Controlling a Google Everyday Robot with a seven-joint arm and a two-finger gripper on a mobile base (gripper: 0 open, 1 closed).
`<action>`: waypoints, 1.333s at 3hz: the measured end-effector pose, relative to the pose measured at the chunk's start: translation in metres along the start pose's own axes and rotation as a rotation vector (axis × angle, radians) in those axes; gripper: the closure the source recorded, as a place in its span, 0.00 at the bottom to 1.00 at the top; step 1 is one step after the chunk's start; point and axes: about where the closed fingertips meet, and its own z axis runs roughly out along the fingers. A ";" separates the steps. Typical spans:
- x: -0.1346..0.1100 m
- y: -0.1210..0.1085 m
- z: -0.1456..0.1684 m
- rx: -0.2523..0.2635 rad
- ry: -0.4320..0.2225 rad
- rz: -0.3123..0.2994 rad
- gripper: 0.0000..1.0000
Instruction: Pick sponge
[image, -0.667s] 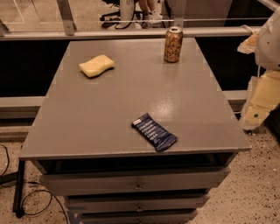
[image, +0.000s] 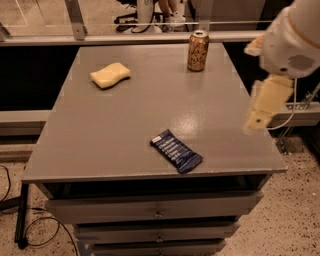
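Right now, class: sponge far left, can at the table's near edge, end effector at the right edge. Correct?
No: camera view shows the can at the far edge; sponge far left, end effector at the table's right edge.

Lab: tool (image: 261, 107) at workbench's (image: 150, 110) right edge

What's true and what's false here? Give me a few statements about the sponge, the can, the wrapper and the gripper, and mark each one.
1. The sponge lies on the far left part of the grey table. True.
2. The gripper is touching the sponge. False: it hangs by the table's right edge, well apart from the sponge.
3. The soda can stands upright near the table's far edge. True.
4. The dark blue snack wrapper rests on top of the sponge. False: it lies flat near the front edge, apart from the sponge.
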 end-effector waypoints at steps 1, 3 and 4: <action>-0.079 -0.038 0.053 0.001 -0.167 -0.052 0.00; -0.166 -0.061 0.088 0.004 -0.359 -0.055 0.00; -0.182 -0.070 0.103 0.014 -0.404 -0.024 0.00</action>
